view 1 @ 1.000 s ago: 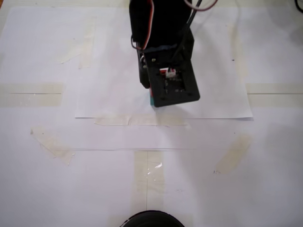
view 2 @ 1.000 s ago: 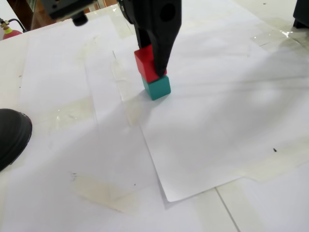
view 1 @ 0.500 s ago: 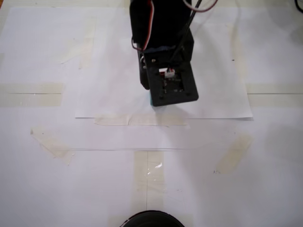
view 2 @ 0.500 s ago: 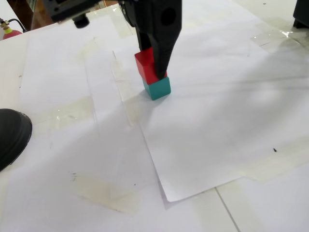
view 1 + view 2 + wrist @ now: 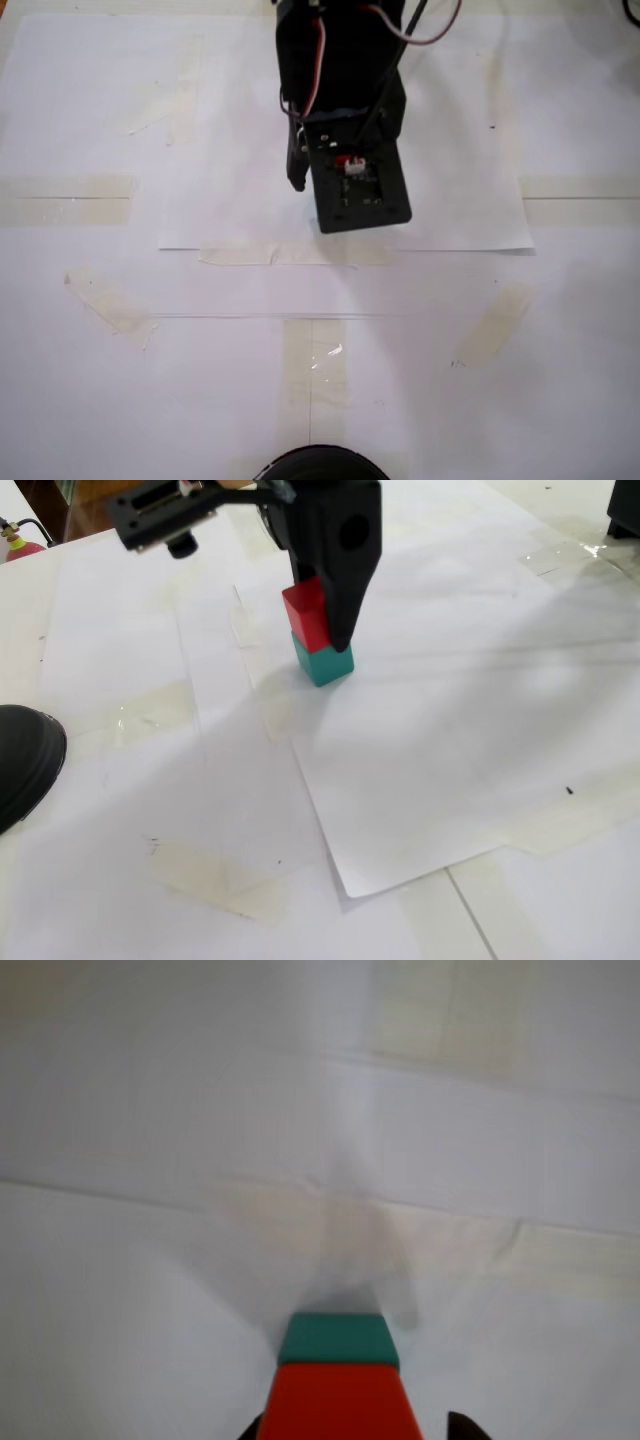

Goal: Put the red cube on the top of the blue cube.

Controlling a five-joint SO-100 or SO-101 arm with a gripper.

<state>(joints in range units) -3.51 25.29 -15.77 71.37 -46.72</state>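
Observation:
The red cube (image 5: pixel 305 615) rests squarely on the blue cube (image 5: pixel 325 665), a teal block on the white paper. My gripper (image 5: pixel 320 630) straddles the red cube from above, one black finger (image 5: pixel 345 590) in front of it. In the wrist view the red cube (image 5: pixel 340 1405) fills the bottom centre, with the blue cube (image 5: pixel 338 1340) showing just beyond it. There my gripper (image 5: pixel 352 1425) stands slightly open, with a small gap between the right fingertip (image 5: pixel 460 1425) and the cube. In the fixed view from above, the arm and gripper (image 5: pixel 310 190) hide both cubes.
A loose white sheet (image 5: pixel 430 770) is taped over the paper-covered table, with several tape strips (image 5: pixel 295 253) around it. A black rounded object (image 5: pixel 20 760) sits at the left edge and shows as the black rounded object (image 5: pixel 320 465) at the bottom edge from above.
The red cube was tilted in the gripper above the blue one; now it sits level on it. The left finger has spread outward and the arm has shifted slightly.

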